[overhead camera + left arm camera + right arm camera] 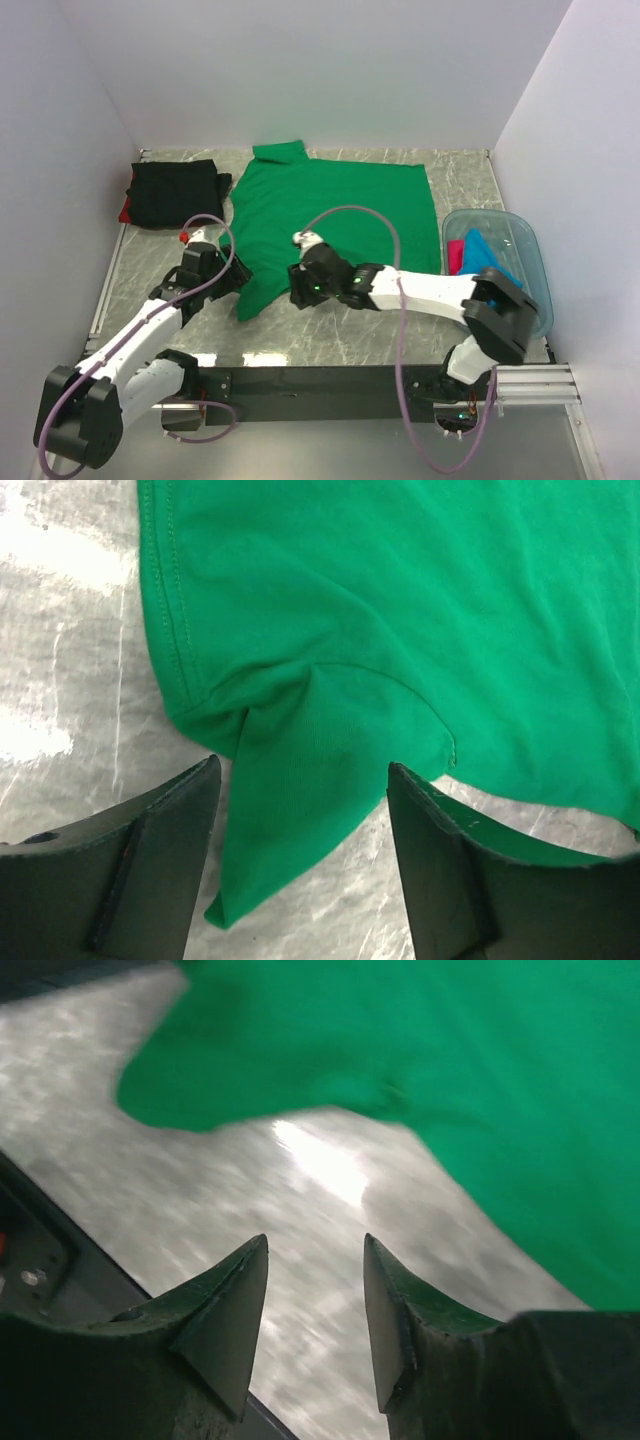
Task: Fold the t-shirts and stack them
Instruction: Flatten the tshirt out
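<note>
Green t-shirt [335,215] spread on table [330,340]; black t-shirt [175,192] folded far left.

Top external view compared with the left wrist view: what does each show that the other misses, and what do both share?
Only the top external view shows the folded black t-shirt with red cloth at its left edge, the blue tub holding cloth at the right, and the right gripper. Only the left wrist view shows the hem stitching and a pointed flap of cloth lying between the open fingers. Both show the green t-shirt, the marble table and the left gripper.
</note>
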Robot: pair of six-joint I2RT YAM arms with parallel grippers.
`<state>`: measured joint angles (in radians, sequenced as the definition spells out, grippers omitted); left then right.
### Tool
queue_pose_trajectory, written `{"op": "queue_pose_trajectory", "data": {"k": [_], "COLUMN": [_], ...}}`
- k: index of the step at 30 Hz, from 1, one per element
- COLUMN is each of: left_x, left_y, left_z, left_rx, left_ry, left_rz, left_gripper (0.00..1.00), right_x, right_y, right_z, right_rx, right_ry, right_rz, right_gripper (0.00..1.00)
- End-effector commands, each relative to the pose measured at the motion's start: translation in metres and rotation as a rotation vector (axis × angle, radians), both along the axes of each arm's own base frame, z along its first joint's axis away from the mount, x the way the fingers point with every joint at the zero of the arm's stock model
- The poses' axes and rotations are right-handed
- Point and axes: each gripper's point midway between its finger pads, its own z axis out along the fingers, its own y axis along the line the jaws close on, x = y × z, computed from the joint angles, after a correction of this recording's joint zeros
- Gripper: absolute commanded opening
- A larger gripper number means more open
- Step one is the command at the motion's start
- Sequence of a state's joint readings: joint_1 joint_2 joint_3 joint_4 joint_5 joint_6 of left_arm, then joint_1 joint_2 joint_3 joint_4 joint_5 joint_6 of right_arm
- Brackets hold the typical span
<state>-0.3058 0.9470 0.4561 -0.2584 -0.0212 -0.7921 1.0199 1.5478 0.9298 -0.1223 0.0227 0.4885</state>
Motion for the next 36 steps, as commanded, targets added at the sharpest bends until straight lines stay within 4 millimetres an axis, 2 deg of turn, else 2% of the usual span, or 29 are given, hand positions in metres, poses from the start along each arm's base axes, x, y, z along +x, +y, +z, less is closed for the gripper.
{"op": "queue_pose_trajectory", "data": {"k": [1, 3, 7, 10, 11, 13, 16, 18, 22, 27, 33, 36], "left_x": [0.008, 0.003, -0.015, -0.023, -0.028, -0.033, -0.041, -0.047, -0.050, -0.051, -0.059, -0.062], "left_y": [-0.006, -0.005, -0.015, -0.017, -0.016, -0.018, -0.015, -0.010, -0.002, -0.005, -0.024, -0.031], "left_z": [0.005, 0.001, -0.004, -0.004, -0.007, -0.005, -0.010, -0.017, -0.013, -0.014, -0.027, -0.026], "left_rx": [-0.024, -0.022, -0.037, -0.019, -0.014, -0.018, -0.008, 0.003, 0.014, 0.015, 0.002, -0.025], "left_ry": [-0.046, -0.034, 0.002, 0.003, 0.020, 0.011, 0.018, 0.036, 0.013, 0.022, 0.081, 0.081], "left_rz": [-0.012, -0.014, -0.058, -0.047, -0.044, -0.036, -0.006, 0.030, 0.091, 0.087, -0.016, -0.046], "left_gripper": [0.72, 0.72, 0.74, 0.78, 0.78, 0.79, 0.79, 0.80, 0.81, 0.83, 0.75, 0.60], "right_x": [0.007, 0.012, 0.020, 0.026, 0.027, 0.032, 0.035, 0.040, 0.040, 0.039, 0.038, 0.038], "right_y": [0.041, 0.044, 0.038, 0.025, 0.018, 0.008, -0.014, -0.025, -0.042, -0.050, -0.057, -0.060], "right_z": [0.023, 0.018, 0.018, 0.024, 0.020, 0.029, 0.028, 0.037, 0.043, 0.054, 0.053, 0.055], "right_rx": [0.082, 0.066, 0.043, 0.040, 0.033, 0.054, 0.046, 0.061, 0.078, 0.109, 0.109, 0.114], "right_ry": [-0.057, -0.049, -0.066, -0.085, -0.083, -0.092, -0.100, -0.115, -0.129, -0.145, -0.147, -0.153], "right_rz": [0.022, 0.004, -0.035, -0.072, -0.085, -0.112, -0.152, -0.176, -0.205, -0.219, -0.229, -0.235], "right_gripper": [0.49, 0.49, 0.49, 0.49, 0.49, 0.50, 0.50, 0.50, 0.51, 0.51, 0.51, 0.51]}}
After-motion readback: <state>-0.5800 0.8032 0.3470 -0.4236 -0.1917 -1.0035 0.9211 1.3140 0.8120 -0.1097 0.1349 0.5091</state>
